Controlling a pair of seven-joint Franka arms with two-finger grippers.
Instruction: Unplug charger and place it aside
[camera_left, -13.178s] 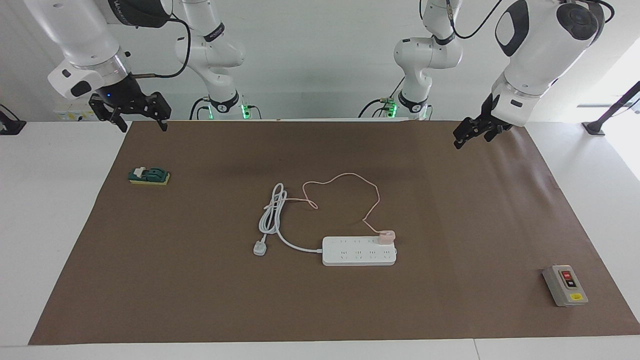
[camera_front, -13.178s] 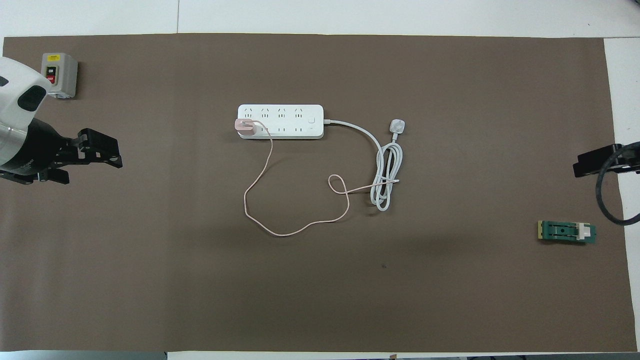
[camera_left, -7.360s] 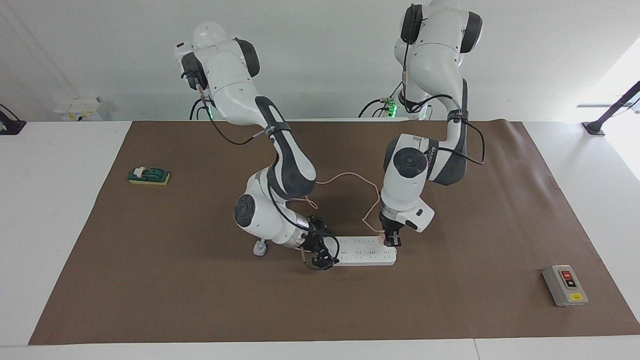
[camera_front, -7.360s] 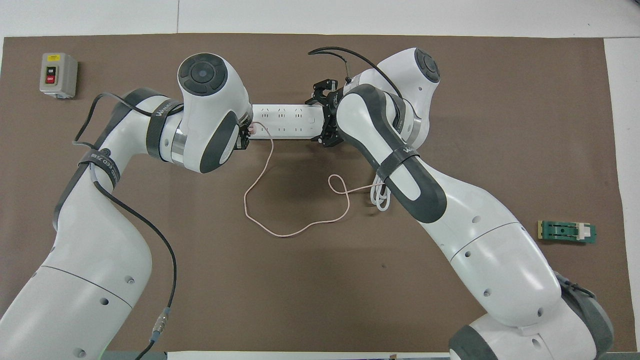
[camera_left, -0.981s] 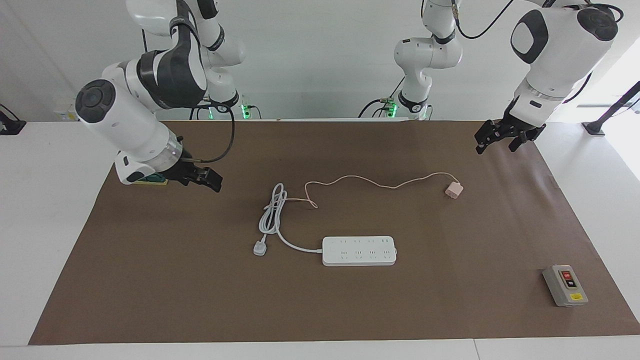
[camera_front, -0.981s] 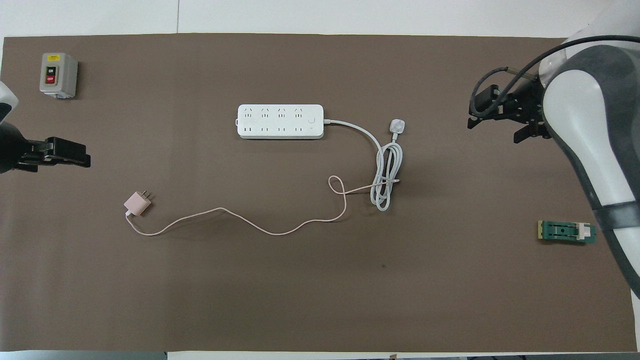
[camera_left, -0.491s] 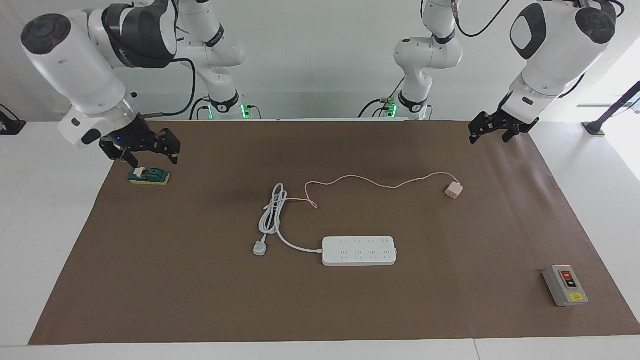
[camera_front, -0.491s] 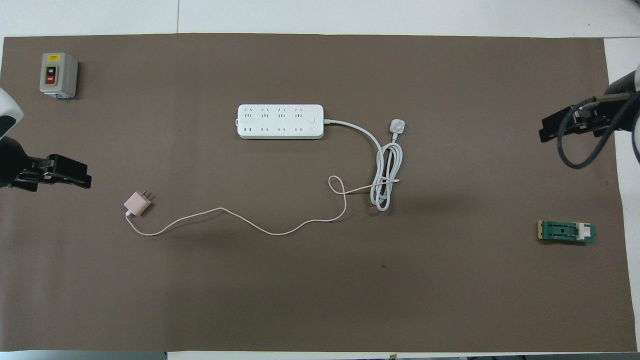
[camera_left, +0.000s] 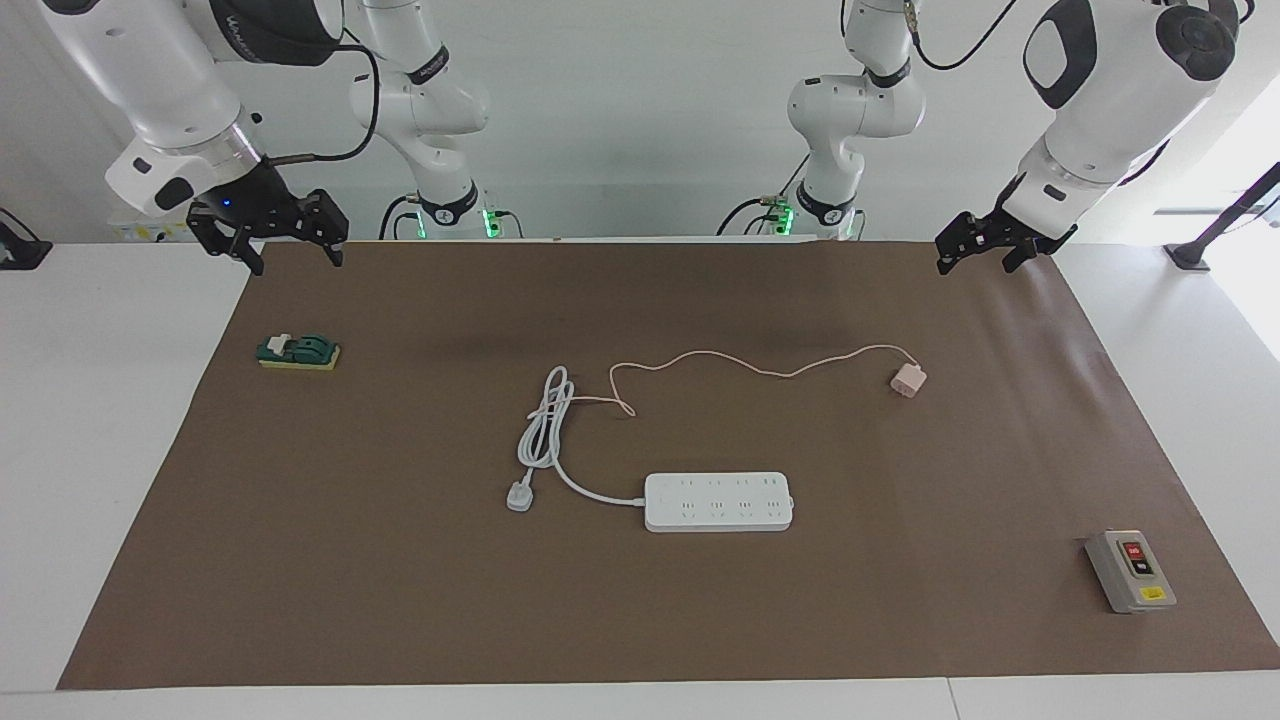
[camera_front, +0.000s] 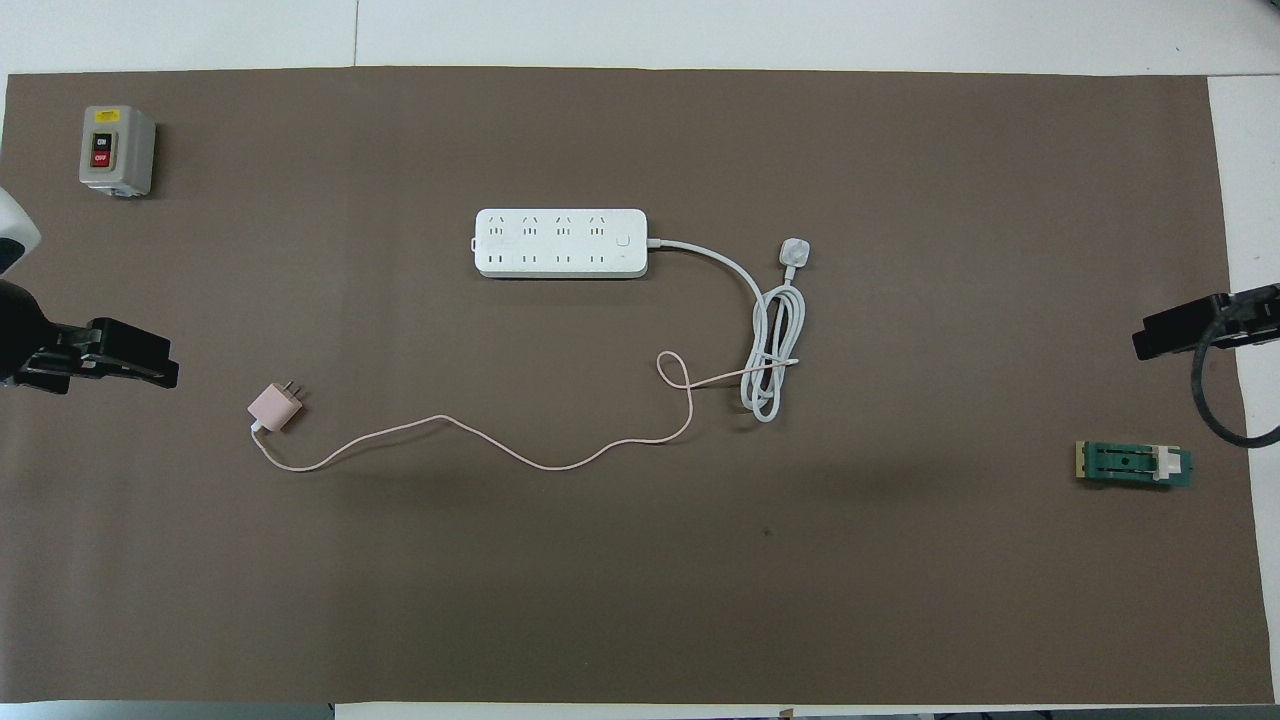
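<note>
The pale pink charger (camera_left: 908, 381) (camera_front: 275, 407) lies unplugged on the brown mat, nearer to the robots than the white power strip (camera_left: 718, 501) (camera_front: 560, 243) and toward the left arm's end. Its thin pink cable (camera_left: 740, 362) (camera_front: 470, 440) trails across the mat to the coiled white cord. My left gripper (camera_left: 975, 262) (camera_front: 125, 362) hangs open and empty over the middle of the mat's edge at its own end, well apart from the charger. Over the middle of the mat's opposite edge, my right gripper (camera_left: 295, 258) (camera_front: 1170, 332) is raised, open and empty.
A white plug (camera_left: 519, 496) (camera_front: 794, 251) with a thick coiled cord (camera_left: 545, 425) lies beside the strip. A green knife switch (camera_left: 298, 352) (camera_front: 1133, 465) sits at the right arm's end. A grey on/off box (camera_left: 1130, 572) (camera_front: 117, 150) stands at the left arm's end, farthest from the robots.
My right arm is back almost where it was at first. The left gripper has shifted only slightly. The charger has moved from the power strip onto the mat.
</note>
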